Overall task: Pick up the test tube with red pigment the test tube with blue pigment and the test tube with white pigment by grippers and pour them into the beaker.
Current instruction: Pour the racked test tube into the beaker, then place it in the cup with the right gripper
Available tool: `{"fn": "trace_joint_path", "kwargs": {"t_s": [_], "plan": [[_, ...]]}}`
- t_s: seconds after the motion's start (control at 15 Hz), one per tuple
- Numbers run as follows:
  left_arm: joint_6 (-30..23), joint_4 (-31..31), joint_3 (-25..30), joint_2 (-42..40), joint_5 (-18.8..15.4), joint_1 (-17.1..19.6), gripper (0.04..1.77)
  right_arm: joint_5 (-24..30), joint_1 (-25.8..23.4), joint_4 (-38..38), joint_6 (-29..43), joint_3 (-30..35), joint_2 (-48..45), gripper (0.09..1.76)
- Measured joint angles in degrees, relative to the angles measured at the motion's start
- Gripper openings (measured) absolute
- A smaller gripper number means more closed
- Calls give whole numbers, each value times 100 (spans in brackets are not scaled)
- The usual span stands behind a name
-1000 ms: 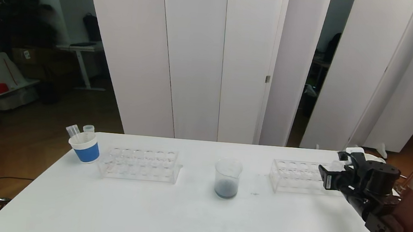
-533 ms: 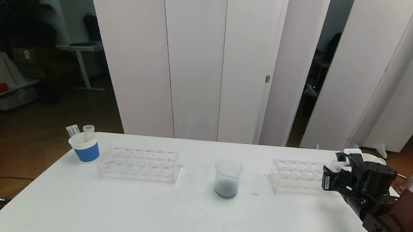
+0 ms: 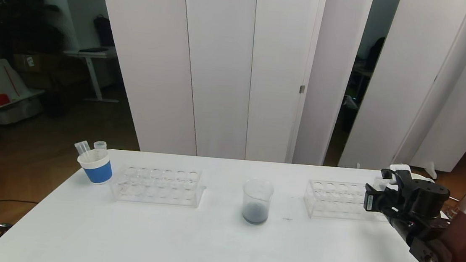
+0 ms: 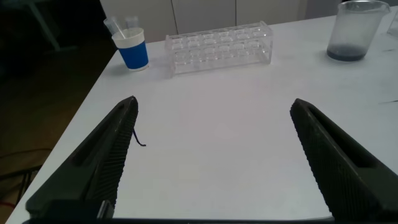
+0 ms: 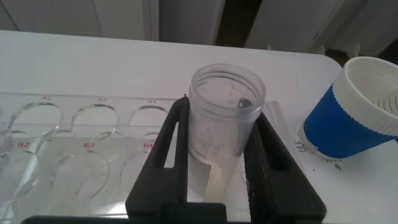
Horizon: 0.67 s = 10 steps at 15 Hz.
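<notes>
Right hand pulls back to the end of its rack, tube in its grip

The right hand (image 3: 379, 190) has drifted away from the beaker (image 3: 257, 201) over the last second and now sits at the outer end of the right rack (image 3: 334, 199), close by a blue paper cup (image 5: 354, 109). Up close its fingers are clamped on a clear tube (image 5: 225, 134); whatever it held looks poured out, just a pale trace low down, so my guess is it's the white one. The beaker stands mid-tabletop (image 3: 206, 238) with dark bluish-grey liquid at the bottom. Looks like the empty gets dropped off next. Left hand (image 4: 211, 155) hangs back, jaws wide apart, facing the left rack (image 4: 219, 47) and the other cup (image 4: 132, 48).
</notes>
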Motion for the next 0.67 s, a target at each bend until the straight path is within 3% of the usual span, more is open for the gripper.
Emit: {"fn": "trace_joint_path", "kwargs": {"t_s": [0.67], "plan": [[0, 2, 0, 0, 0, 2, 175, 72, -13, 23, -6, 16, -535, 59]]}}
